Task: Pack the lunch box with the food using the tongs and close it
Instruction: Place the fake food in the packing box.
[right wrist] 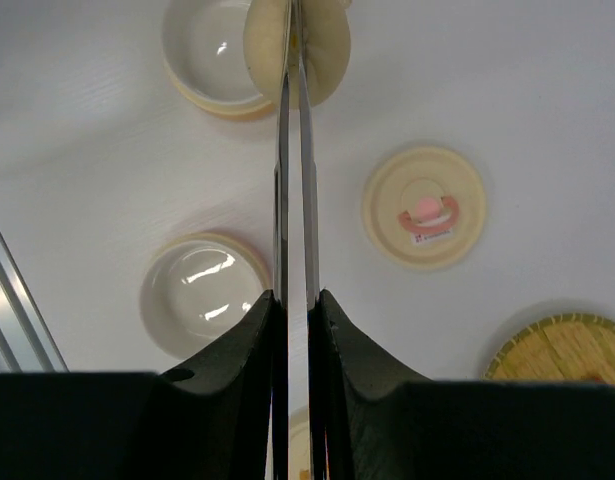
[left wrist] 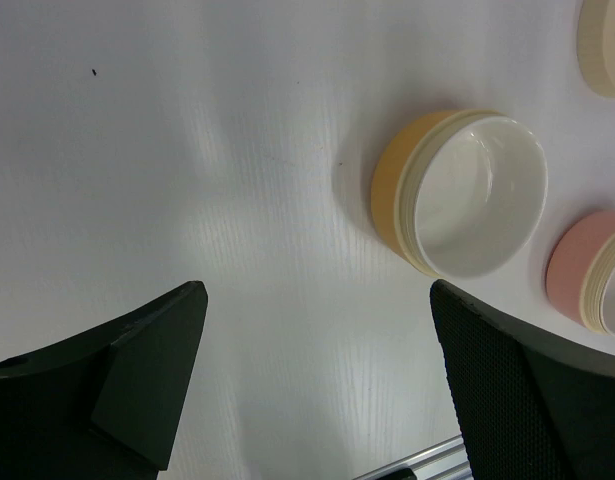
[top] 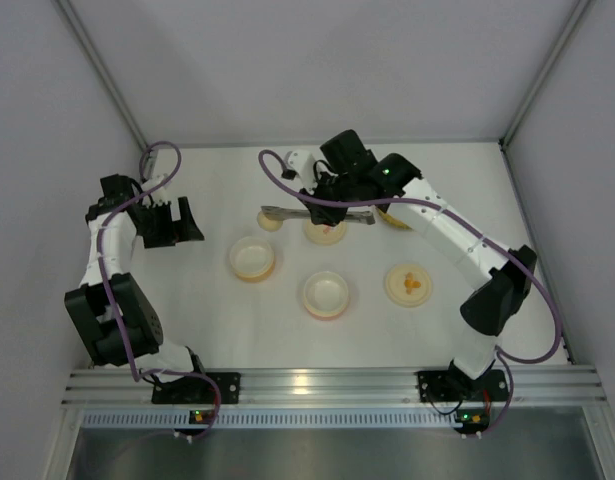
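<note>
My right gripper (top: pixel 334 206) (right wrist: pixel 297 296) is shut on the silver tongs (top: pixel 302 213) (right wrist: pixel 295 170), which point left with their arms squeezed almost together. The tongs' tips hold the pale cream ball (top: pixel 270 221) (right wrist: pixel 322 50) above the table. The lunch box's yellow bowl (top: pixel 252 258) (left wrist: pixel 477 195) (right wrist: pixel 209 60) and pink bowl (top: pixel 325 295) (right wrist: pixel 199 305) stand open and empty on the table. My left gripper (top: pixel 174 222) (left wrist: pixel 317 300) hangs open over bare table, left of the yellow bowl.
A cream lid with a pink mark (top: pixel 325 233) (right wrist: pixel 424 206) lies below the tongs, and a lid with an orange mark (top: pixel 408 284) lies further right. The woven plate (top: pixel 391 216) (right wrist: pixel 562 350) sits half hidden behind the right arm. Grey walls enclose the table.
</note>
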`<action>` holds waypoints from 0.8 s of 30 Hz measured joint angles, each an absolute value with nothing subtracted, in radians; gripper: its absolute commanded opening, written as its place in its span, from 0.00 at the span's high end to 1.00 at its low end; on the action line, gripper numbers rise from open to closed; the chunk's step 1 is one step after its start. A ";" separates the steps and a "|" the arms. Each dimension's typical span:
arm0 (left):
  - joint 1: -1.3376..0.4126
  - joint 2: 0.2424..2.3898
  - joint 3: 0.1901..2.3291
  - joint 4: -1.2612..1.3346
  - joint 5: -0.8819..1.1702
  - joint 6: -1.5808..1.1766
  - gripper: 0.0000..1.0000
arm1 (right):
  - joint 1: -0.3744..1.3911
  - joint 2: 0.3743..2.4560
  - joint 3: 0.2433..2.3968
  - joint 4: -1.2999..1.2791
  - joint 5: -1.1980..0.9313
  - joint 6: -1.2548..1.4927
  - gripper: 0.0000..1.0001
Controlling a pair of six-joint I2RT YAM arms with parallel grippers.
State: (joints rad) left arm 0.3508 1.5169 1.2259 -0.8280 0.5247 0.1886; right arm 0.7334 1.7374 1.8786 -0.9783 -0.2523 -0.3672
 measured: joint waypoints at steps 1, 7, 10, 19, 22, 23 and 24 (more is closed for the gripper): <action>0.355 1.517 1.226 -0.828 0.529 0.188 0.02 | 0.755 1.753 1.893 -0.978 -0.248 -0.369 1.00; 0.395 1.522 1.223 -0.828 0.563 0.185 0.02 | 0.845 1.855 1.921 -0.960 -0.211 -0.374 1.00; 0.412 1.528 1.221 -0.828 0.570 0.185 0.02 | 0.879 1.903 1.926 -0.955 -0.188 -0.374 1.00; 0.423 1.531 1.192 -0.827 0.587 0.186 0.02 | 0.939 1.967 1.927 -0.938 -0.156 -0.374 1.00; 0.426 1.531 1.184 -0.828 0.587 0.187 0.02 | 0.950 1.978 1.927 -0.923 -0.149 -0.374 1.00; 0.428 1.531 1.183 -0.828 0.587 0.189 0.02 | 0.952 1.982 1.927 -0.918 -0.146 -0.374 1.00; 0.431 1.531 1.183 -0.828 0.588 0.190 0.02 | 0.954 1.988 1.927 -0.911 -0.142 -0.374 1.00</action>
